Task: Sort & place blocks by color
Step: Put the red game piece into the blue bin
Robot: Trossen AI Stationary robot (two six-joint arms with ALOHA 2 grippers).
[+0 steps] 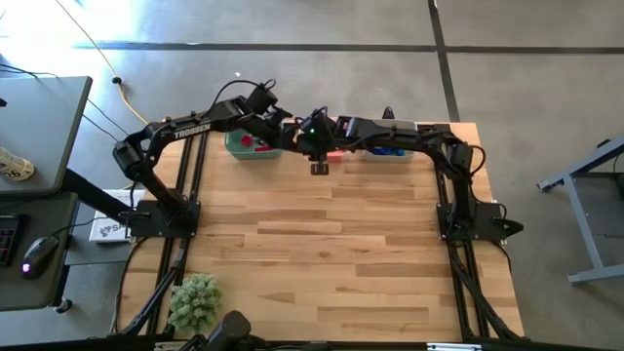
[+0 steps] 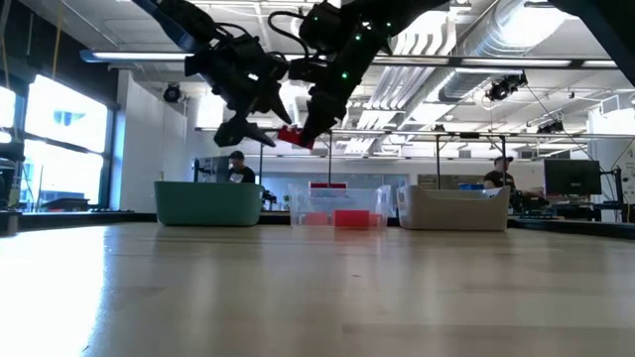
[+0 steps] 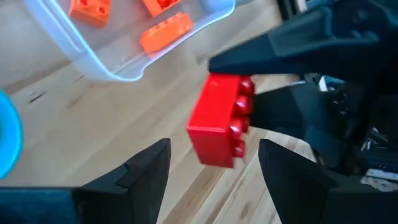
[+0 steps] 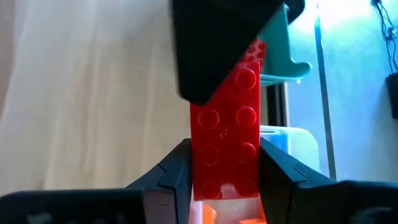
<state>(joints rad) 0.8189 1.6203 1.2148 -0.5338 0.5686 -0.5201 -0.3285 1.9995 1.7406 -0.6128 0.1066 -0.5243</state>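
Observation:
A red studded block (image 4: 225, 127) is in the air above the table's far side, between the green bin (image 2: 206, 203) and the clear bin (image 2: 337, 213). My right gripper (image 4: 224, 158) is shut on it. My left gripper (image 3: 214, 158) is open and faces the red block (image 3: 221, 121) from the table's left, its fingers standing wide on either side without a visible touch. The low view shows both grippers tip to tip around the block (image 2: 291, 137). Orange blocks (image 3: 165, 32) lie in the clear bin (image 3: 124, 68). My right gripper pinches the red block between its two fingers on the long side walls, near one end (image 4: 224, 183). The fingers lie along the block, whose studs face the wrist camera. It is lifted clear of the table, and its free end (image 4: 247, 78) sticks out toward my left gripper.
Three bins stand in a row along the far edge: the green bin (image 1: 249, 146), the clear bin (image 1: 336, 154) and a grey bin (image 1: 390, 148) holding blue blocks. A fuzzy green ball (image 1: 195, 300) sits at the near left corner. People show in the room beyond the table.

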